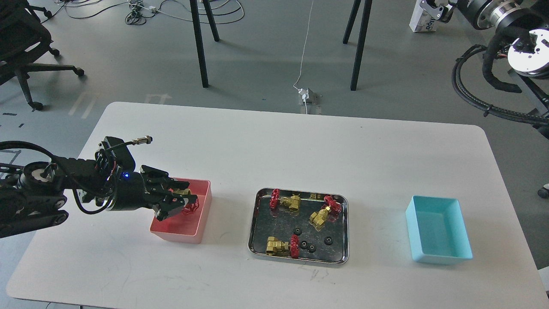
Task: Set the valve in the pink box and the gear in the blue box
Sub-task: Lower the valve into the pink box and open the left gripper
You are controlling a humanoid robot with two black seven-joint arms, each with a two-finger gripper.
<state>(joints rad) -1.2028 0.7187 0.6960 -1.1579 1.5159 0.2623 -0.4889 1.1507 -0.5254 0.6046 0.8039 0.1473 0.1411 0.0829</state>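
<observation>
My left gripper (182, 201) reaches in from the left and is shut on a brass valve (186, 206) with a red handwheel, holding it at about the height of the pink box's rim. Three more valves, such as one (281, 246), lie in the steel tray (253, 240), together with several tiny black gears, one being a gear (328, 240). The blue box (439, 253) stands empty at the right of the table. My right gripper is out of view.
The white table (300, 146) carries the tray in the middle, the pink box to its left and the blue box to its right. Beyond the far edge are table legs, cables, an office chair (25, 47) and my right arm.
</observation>
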